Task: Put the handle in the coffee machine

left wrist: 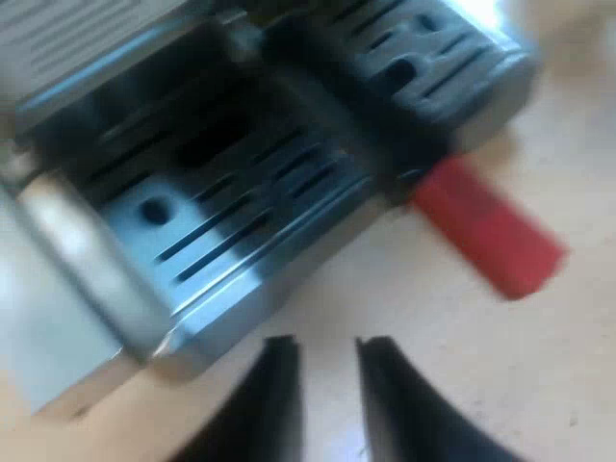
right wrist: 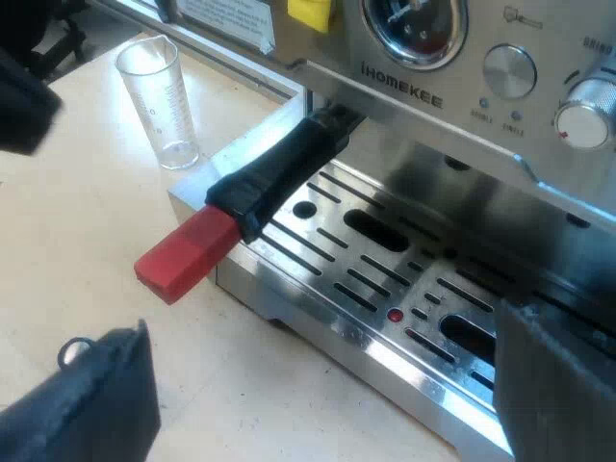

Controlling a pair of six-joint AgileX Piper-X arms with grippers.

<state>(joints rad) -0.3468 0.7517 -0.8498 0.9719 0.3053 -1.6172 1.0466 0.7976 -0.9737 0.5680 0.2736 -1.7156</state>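
The holder's dark handle [right wrist: 289, 168] runs out from under the espresso machine's [right wrist: 452, 72] front panel, over the corner of the slotted drip tray [right wrist: 385, 279]. Its red end [right wrist: 188, 252] sticks out past the tray's edge above the table. My right gripper [right wrist: 322, 322] is open wide in front of the tray, with one finger [right wrist: 96, 404] near the red end and nothing held. My left gripper [left wrist: 327, 356] is nearly closed low over the table by the tray's edge [left wrist: 241, 289]. The red end [left wrist: 491, 231] lies a short way beyond its fingertips, and nothing is between them.
An empty measuring glass [right wrist: 159, 101] stands upright on the light table [right wrist: 87, 221] beside the machine, close to the handle. The front panel carries a pressure gauge [right wrist: 414, 24] and knobs [right wrist: 510, 69]. A dark blurred shape [right wrist: 19, 96] sits beyond the glass.
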